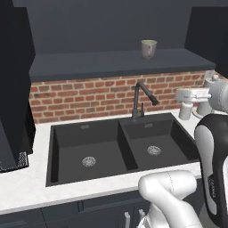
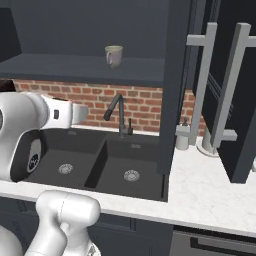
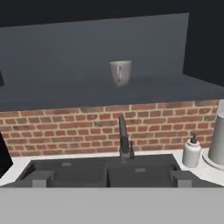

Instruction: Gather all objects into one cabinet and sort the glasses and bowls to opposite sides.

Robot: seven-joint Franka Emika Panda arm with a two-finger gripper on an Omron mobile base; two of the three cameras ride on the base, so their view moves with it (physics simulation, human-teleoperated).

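Beige speckled mug (image 3: 120, 71): standing upright and alone on the dark inner shelf (image 1: 89, 62) of the cabinet (image 2: 175, 75), ahead of the gripper (image 3: 110, 178) and above its level, well apart from it. Showing its handle roughly toward the gripper in the hand view.

Gripper: hovering in the air with fingertips (image 3: 39, 178) spread wide, pinching nothing and touching nothing. Pointing toward the brick wall (image 3: 65, 127) and the shelf above it.

Sink (image 1: 89, 142): lying below and ahead of the gripper, with two dark basins side by side, each showing a round drain. Faucet (image 3: 124, 140): rising from the far rim of the sink, straight ahead of the gripper and below the mug.

Soap dispenser (image 3: 191, 152): standing on the desk (image 2: 210, 195) ahead and to the right of the gripper, just beside the sink's far right corner. Paper-towel holder (image 3: 217, 135): standing just beyond the dispenser, further right.

Cabinet door (image 2: 235, 100): hanging open to the right of the gripper, showing long vertical silver bar handles, and reaching down over the desk at the right of the sink.
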